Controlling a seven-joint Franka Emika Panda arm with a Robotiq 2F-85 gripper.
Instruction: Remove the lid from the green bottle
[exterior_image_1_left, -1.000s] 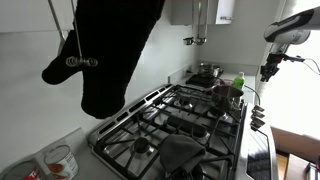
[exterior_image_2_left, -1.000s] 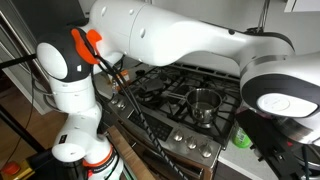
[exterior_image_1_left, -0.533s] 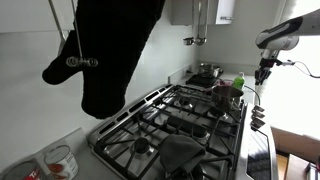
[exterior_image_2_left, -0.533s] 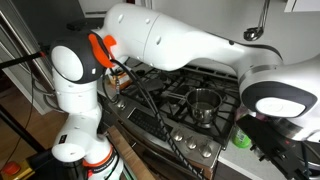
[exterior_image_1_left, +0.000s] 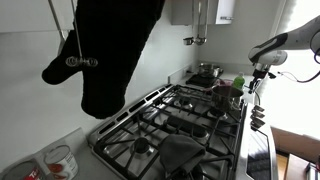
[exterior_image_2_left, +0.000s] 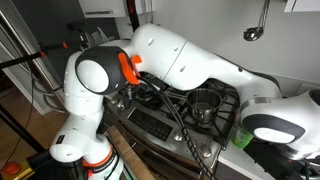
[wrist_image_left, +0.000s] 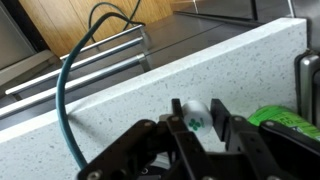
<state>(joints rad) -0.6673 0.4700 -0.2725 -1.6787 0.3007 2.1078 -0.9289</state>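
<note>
Exterior view, stove side
Green bottle (exterior_image_1_left: 238, 84): upright at the far corner of the gas stove (exterior_image_1_left: 175, 125), near the steel pot (exterior_image_1_left: 208, 70).
Gripper (exterior_image_1_left: 253, 80): hangs just beside the bottle, on the side away from the pot; at this size I cannot tell contact or finger spacing.
Foreground: a black oven glove (exterior_image_1_left: 110, 50) hangs over the stove.

Exterior view, arm side
Arm (exterior_image_2_left: 190, 65): white, stretched across the stove (exterior_image_2_left: 160, 115); the gripper itself is hidden.
Green bottle (exterior_image_2_left: 242, 137): only a green patch shows at the lower edge, beside the steel pot (exterior_image_2_left: 203, 103).

Wrist view
Gripper (wrist_image_left: 198, 126): the two dark fingers (wrist_image_left: 222, 122) stand apart with a narrow gap and are clamped on something.
Gap: a small white object (wrist_image_left: 195, 116) shows between them, held by them.
Green bottle (wrist_image_left: 288, 120): its bright green part lies just outside one finger, at the picture's edge.
Background: speckled white countertop (wrist_image_left: 130, 105) with a green cable (wrist_image_left: 65, 100) crossing it.
</note>
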